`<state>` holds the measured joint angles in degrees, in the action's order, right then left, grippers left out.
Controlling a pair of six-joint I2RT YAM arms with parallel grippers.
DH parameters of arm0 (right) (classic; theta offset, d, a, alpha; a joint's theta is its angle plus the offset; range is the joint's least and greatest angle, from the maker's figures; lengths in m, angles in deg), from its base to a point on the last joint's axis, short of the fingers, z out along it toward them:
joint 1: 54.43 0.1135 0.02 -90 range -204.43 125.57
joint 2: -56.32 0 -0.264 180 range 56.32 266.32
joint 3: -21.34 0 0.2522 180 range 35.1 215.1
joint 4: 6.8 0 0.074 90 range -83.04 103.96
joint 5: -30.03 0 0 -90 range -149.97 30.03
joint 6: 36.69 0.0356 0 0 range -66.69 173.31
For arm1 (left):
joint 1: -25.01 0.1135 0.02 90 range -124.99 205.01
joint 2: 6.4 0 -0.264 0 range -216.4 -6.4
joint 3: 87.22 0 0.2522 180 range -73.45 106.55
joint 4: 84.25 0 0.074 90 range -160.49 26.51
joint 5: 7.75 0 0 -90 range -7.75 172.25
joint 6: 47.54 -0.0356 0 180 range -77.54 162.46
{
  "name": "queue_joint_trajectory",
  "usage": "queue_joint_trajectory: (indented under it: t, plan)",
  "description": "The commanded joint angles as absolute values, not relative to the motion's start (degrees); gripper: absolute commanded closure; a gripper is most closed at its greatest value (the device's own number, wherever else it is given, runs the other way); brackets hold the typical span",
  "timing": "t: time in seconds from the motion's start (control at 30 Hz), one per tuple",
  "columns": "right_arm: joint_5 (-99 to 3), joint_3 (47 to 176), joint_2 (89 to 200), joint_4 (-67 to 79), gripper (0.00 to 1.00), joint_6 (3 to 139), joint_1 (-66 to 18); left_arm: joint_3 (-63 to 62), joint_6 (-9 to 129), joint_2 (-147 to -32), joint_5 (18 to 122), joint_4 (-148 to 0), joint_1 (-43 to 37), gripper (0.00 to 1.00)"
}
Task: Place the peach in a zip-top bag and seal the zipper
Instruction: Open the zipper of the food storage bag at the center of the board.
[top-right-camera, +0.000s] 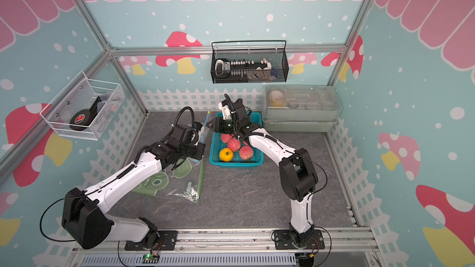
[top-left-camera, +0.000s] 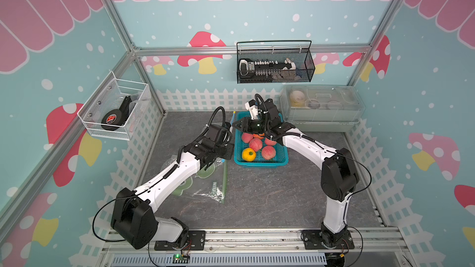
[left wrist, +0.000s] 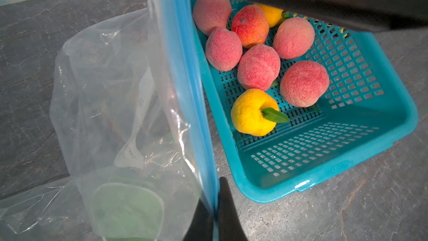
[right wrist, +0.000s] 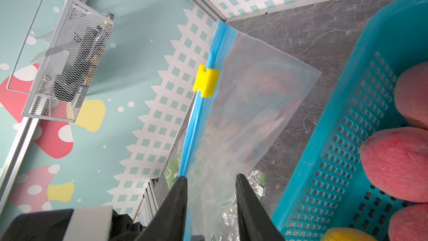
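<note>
Grey stone-look table (top-left-camera: pixel 270 196) — left tool (left wrist: pixel 214 195) clamps the zipper strip (left wrist: pixel 185 77) of the zip-top bag (left wrist: pixel 99 93); right tool (right wrist: pixel 211 177) stands with jaws apart, seemingly straddling the bag — peaches (left wrist: pixel 258 67) lie in the teal basket (left wrist: pixel 347 158).

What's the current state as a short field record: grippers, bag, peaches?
left gripper: shut on the zip-top bag, pinching its blue zipper strip
right gripper: open, jaws either side of the bag's zipper edge
slider: yellow, partway along the visible zipper
peaches: all in the teal basket, none seen in the bag
stage: bag not yet loaded
</note>
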<state>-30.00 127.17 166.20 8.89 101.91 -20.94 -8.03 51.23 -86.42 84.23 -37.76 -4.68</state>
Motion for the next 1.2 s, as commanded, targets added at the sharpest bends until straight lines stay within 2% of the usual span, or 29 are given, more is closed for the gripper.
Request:
queue_joint_trajectory:
  t: [0.0,0.47,1.17]
  plan:
    - [-29.3,128.2,166.0,6.9,0.62,103.0,-20.5,-8.4,50.7,-86.0,83.7,-37.5,-4.4,1.0]
    - [-30.2,130.0,167.1,7.7,0.62,103.2,-20.6,-8.5,50.3,-85.8,82.3,-37.4,-4.4,1.0]
    - [-31.0,129.5,168.0,9.0,0.73,102.9,-20.7,-8.4,50.5,-85.1,82.8,-37.4,-4.4,1.0]
